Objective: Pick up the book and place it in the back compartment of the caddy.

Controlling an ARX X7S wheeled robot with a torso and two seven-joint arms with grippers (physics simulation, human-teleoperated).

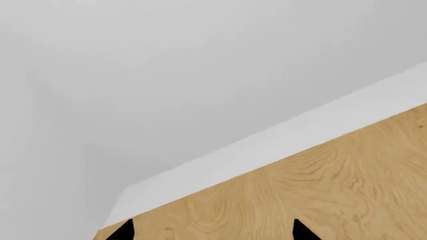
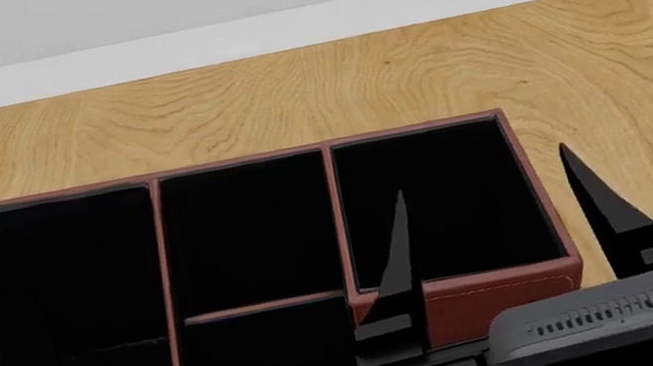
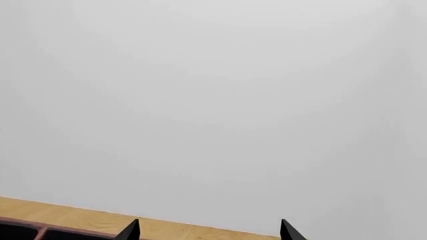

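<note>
Caddy [image 2: 556, 278]: dark red, unmarked.
My right pincer [image 2: 488, 220]: spread, empty, over the caddy's right end.
My left pincer [image 1: 213, 231]: spread, empty.

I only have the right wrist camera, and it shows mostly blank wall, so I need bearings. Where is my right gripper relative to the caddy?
Observer: In the head view, the right gripper is open, its fingers over the caddy's near right corner.
Operator: Where is the small compartment?
Observer: The small compartment lies to that gripper's left, on the caddy's near side, in the middle column.
Operator: And the book?
Observer: No view shows the book. All four compartments look dark and empty.
</note>
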